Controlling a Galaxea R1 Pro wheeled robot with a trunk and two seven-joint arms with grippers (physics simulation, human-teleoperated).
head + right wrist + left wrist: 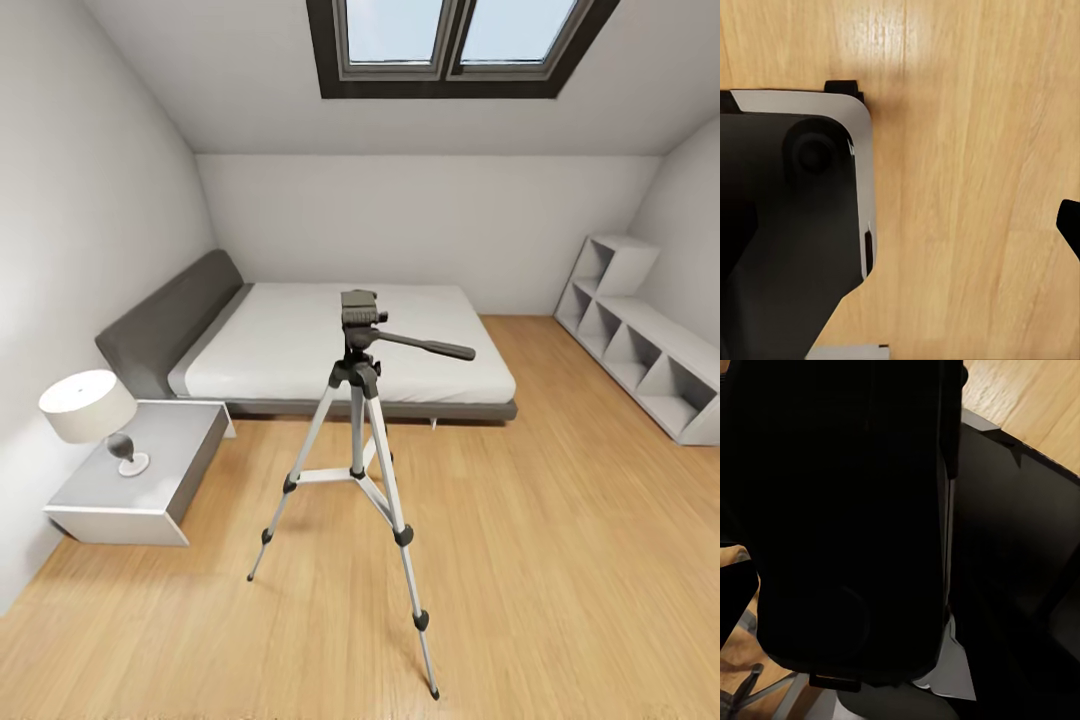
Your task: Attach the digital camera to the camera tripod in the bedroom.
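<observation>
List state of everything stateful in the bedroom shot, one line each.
camera tripod: upright on the wood floor, three legs spread, extended.
tripod head: a boxy dark block on top; can't tell whether that's the camera.
pan handle: sticking out sideways toward the shelving.
table lamp: upright on the nightstand, shade tilted; lit or not, can't tell.
bed: made, nothing on it.
skylight: looks closed.
shelf unit: cubbies empty.

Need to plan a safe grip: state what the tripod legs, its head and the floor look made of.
The camera tripod has legs of pale silver with a soft sheen, likely aluminium tube, with black joints, probably plastic. Its head is matt dark grey, plastic or coated metal. The floor shows light wood planks with visible grain and a satin finish.
</observation>
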